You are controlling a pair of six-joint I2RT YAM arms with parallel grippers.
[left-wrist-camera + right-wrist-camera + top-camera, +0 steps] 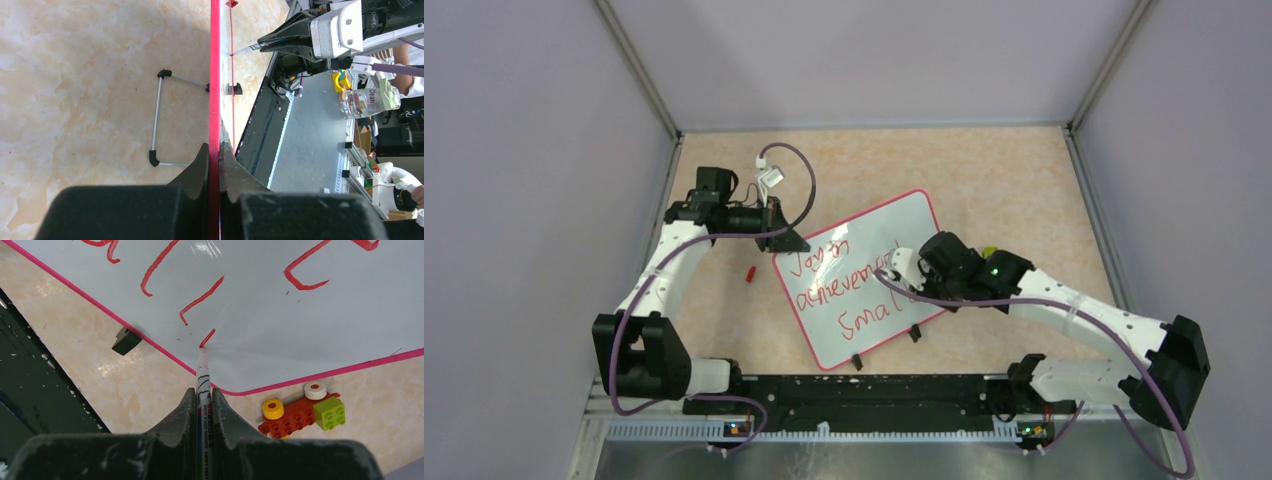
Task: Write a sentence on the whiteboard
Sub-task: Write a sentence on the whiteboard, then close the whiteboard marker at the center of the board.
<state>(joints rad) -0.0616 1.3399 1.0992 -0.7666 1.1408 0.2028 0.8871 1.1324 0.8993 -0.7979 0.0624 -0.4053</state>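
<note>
Left gripper point(214, 156): pinched narrow on the whiteboard's pink frame point(214, 75), which the left wrist view shows edge-on. It holds the far-left corner, well away from the pen tip.
Wire leg point(157, 120): stands out from the back of the board, on the tabletop beside the clamped edge.
Small red piece point(750, 272): lies loose on the table, left of the board and apart from it; too small to say what it is.
Whiteboard point(879, 232): lies under and ahead of the pen, its long axis running from the left gripper's corner toward the far right.
Sentence point(839, 285): three red lines; the last is unfinished and ends at the pen tip.
Marker point(203, 367): in line with the right fingers, tip touching the board at the end of a short fresh stroke.
Right gripper point(202, 392): closed tight on the marker barrel.
Coming move: the right arm is the nearer one. The rounded corner of the frame lies just short of the tip, so the stroke probably has to run sideways over bare white.
Toy bricks point(300, 412): on the table, just outside the frame, right of the pen.
</note>
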